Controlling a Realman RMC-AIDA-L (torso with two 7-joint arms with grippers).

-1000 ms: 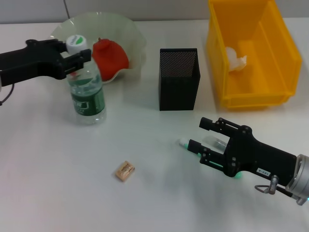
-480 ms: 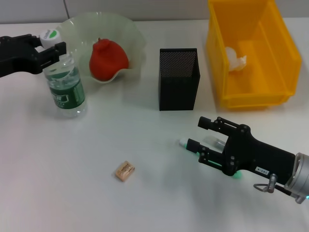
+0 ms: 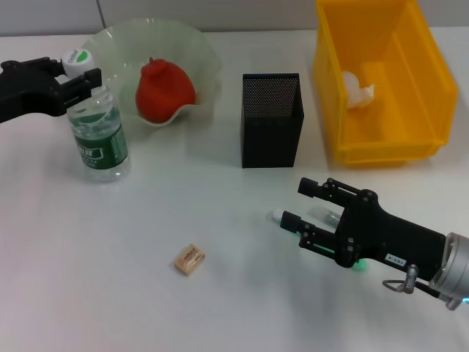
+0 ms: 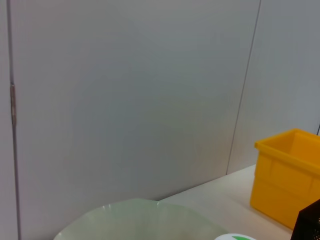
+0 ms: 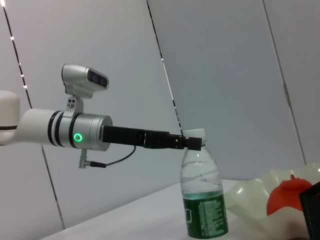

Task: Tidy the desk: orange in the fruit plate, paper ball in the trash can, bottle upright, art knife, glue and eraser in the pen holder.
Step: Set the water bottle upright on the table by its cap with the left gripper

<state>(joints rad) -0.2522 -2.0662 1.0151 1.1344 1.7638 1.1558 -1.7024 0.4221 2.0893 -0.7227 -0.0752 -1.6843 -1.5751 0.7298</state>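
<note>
Nearest us, the right claw (image 3: 311, 224) is low over the table (image 3: 220, 308) in front of the pen holder (image 3: 271, 119), its fingers open above a slim white-tipped, clear-bodied item, most likely the glue (image 3: 277, 217), so that one is not yet in hand. To the left of that claw the eraser (image 3: 189, 259) lies alone on the table, untouched. I can't spot the art knife anywhere. Farther back, left of the pen holder, the bottle (image 3: 95, 132) stands upright with the left claw (image 3: 73, 77) clamped at its neck, so that job looks nearly finished. Behind it the orange (image 3: 165, 88) sits in the fruit plate (image 3: 198, 51), done, and the paper ball (image 3: 357, 88) rests inside the yellow trash can (image 3: 410, 139), right of the pen holder, also done.
</note>
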